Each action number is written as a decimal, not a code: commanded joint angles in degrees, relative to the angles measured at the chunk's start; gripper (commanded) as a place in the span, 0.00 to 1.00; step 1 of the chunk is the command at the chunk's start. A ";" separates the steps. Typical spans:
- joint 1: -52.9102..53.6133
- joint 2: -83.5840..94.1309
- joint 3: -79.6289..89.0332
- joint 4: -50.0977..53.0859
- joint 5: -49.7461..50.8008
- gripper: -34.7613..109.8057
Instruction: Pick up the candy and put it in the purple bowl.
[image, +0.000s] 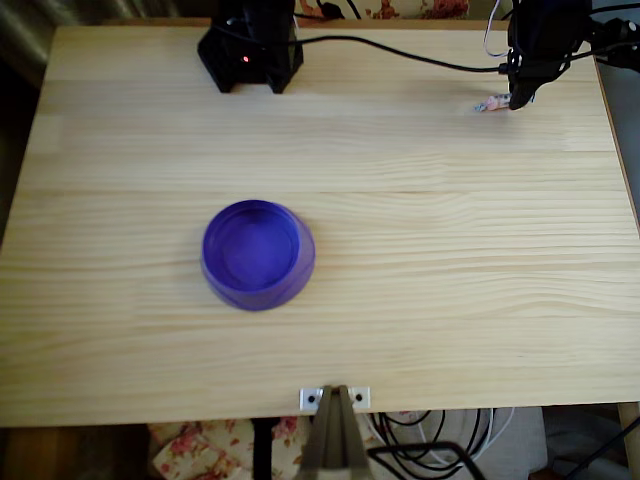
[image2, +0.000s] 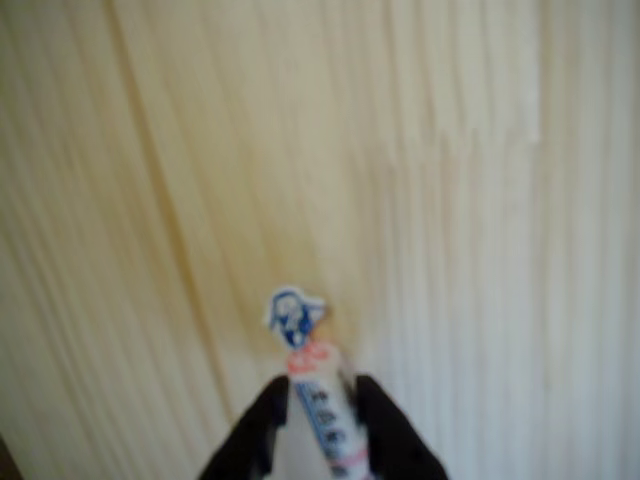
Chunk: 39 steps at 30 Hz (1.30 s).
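Observation:
The candy (image2: 318, 400) is a slim white wrapped sweet with blue and pink print and a twisted end (image2: 292, 312). In the wrist view it sits between my two black fingers, and my gripper (image2: 322, 408) is shut on it just above the wooden table. The overhead view shows my gripper (image: 517, 98) at the table's far right corner, with the candy (image: 490, 103) sticking out to its left. The purple bowl (image: 258, 254) stands empty left of the table's centre, far from my gripper.
A black arm base (image: 251, 48) stands at the back edge, with a black cable (image: 400, 52) running across the table top to the arm. A clamp (image: 335, 400) sits on the front edge. The right table edge (image: 622, 150) is close to my gripper.

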 joint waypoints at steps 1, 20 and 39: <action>-0.26 2.29 0.09 -1.32 1.67 0.32; 6.50 21.27 10.02 -0.35 3.52 0.24; 49.92 56.16 32.61 6.59 8.09 0.24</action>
